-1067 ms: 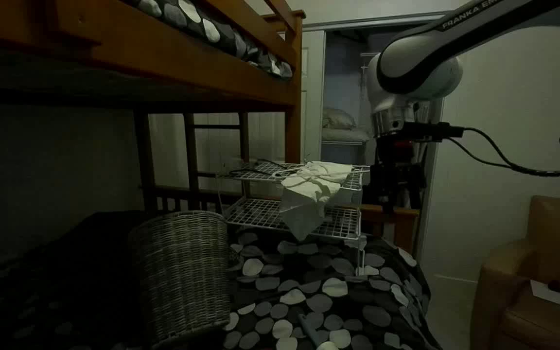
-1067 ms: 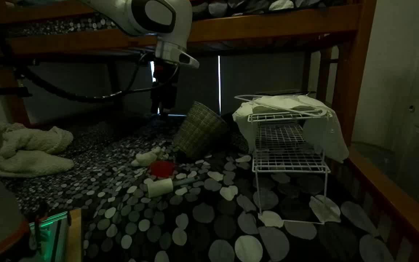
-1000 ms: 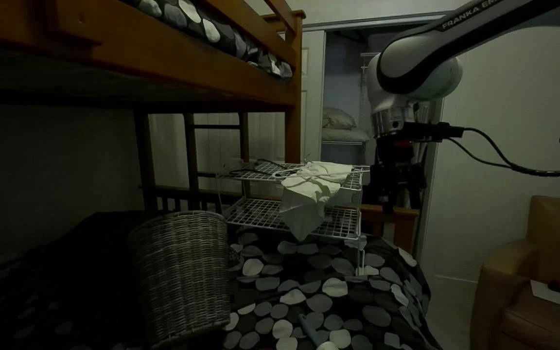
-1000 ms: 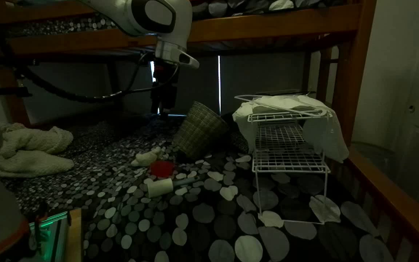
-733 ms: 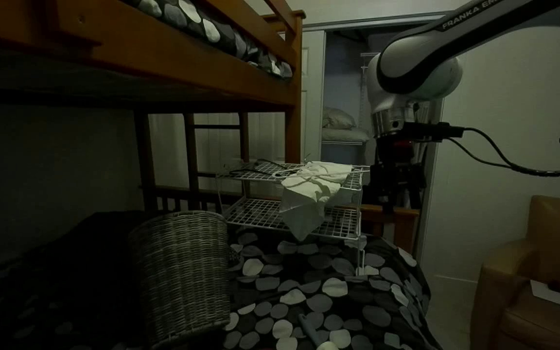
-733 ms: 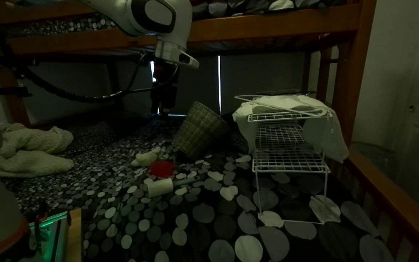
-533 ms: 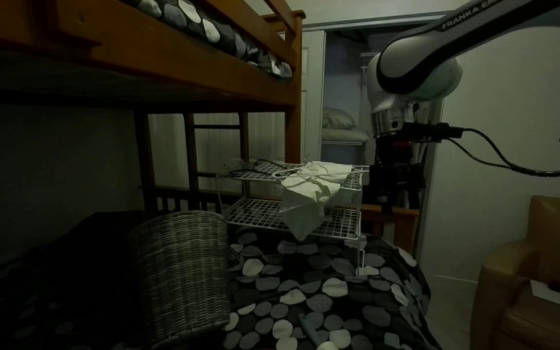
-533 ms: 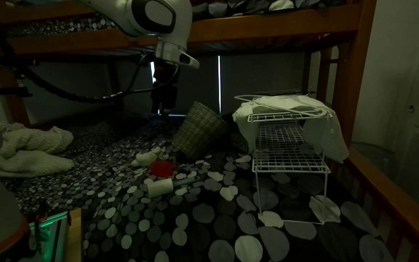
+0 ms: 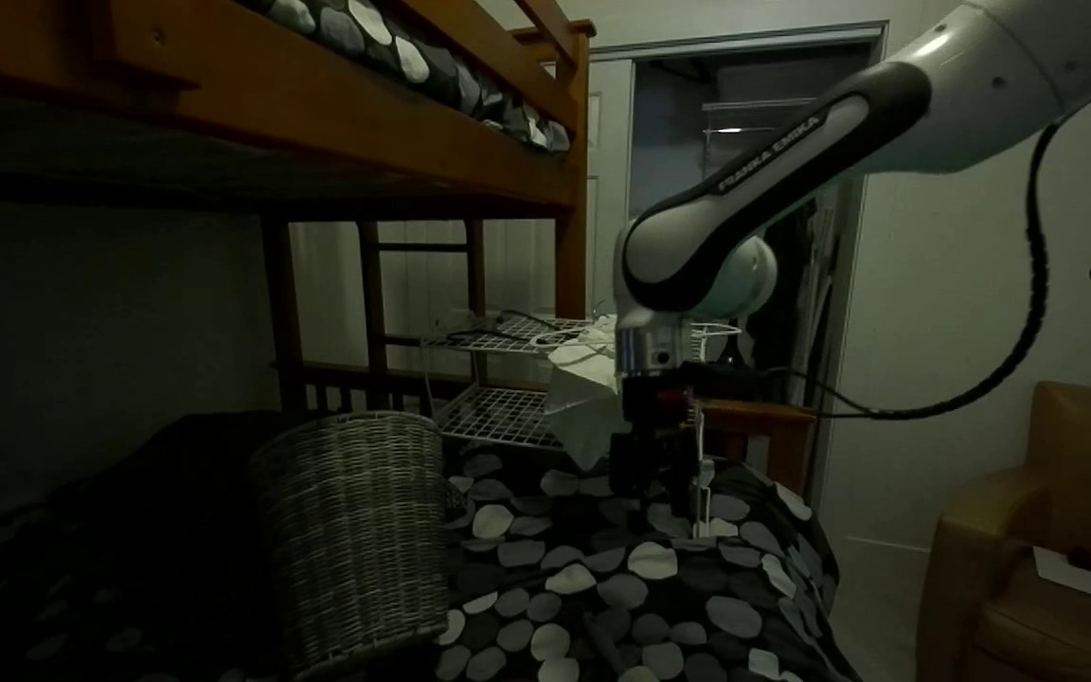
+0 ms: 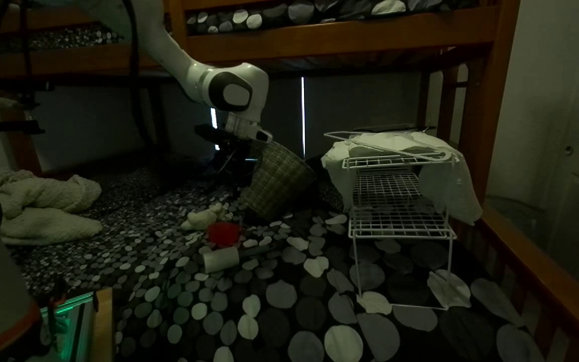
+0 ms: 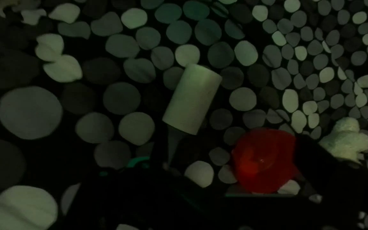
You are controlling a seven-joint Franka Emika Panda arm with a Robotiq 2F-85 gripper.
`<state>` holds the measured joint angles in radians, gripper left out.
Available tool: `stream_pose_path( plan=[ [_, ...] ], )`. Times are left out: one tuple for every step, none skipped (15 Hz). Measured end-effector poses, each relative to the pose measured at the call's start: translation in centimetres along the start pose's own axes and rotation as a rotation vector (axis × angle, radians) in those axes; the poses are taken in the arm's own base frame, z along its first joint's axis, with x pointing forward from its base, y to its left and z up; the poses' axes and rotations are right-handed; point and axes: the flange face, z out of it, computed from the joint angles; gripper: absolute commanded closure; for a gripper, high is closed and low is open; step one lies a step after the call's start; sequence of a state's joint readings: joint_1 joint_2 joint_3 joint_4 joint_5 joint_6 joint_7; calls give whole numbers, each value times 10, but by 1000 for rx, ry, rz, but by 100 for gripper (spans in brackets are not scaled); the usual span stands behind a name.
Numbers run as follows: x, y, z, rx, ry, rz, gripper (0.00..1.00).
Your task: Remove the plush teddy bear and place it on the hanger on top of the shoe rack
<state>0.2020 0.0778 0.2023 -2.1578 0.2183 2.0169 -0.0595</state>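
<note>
The plush teddy bear [image 10: 202,219] is small, cream-white and fluffy. It lies on the dotted bedding beside a red round object, and shows at the right of the wrist view [image 11: 347,140], partly covered by a dark finger. My gripper [image 11: 235,148] is open, its fingers wide apart with nothing held between them. It hangs above the bed in both exterior views [image 9: 654,497], apart from the bear. The white wire shoe rack [image 10: 402,235] stands on the bed and also shows in an exterior view [image 9: 498,417]. A white hanger [image 10: 443,157] lies on its top.
A pale cloth [image 10: 458,191] drapes over the rack's top. A wicker basket [image 10: 279,181] leans on the bed behind the bear. The red round object [image 11: 264,159] and a white roller [image 11: 193,99] lie nearby. A folded cloth [image 10: 43,206] lies farther off. The bunk-bed frame [image 9: 366,123] overhangs.
The arm and gripper have come down towards the bed, moving left in an exterior view, in front of the rack there. The bear, the rack and the basket have not moved.
</note>
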Motion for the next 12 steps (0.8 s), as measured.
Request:
stream_pose_path(
  plan=[
    [12, -20, 15, -4, -11, -55, 0],
    [22, -35, 25, -5, -22, -92, 0],
    [29, -43, 31, -4, -31, -111, 0],
    [33, -46, 34, -2, -33, -120, 0],
    [36, -44, 33, -1, -30, -123, 0],
    [37, -41, 31, 0, -26, -125, 0],
    [38, -39, 29, 1, -22, -127, 0],
    [39, -39, 28, 1, -21, -127, 0],
    [39, -39, 28, 1, -20, -127, 0],
    [39, -39, 28, 1, -20, -128, 0],
    [39, -39, 28, 2, -20, -128, 0],
    [40, -42, 28, 4, -14, -143, 0]
  ],
)
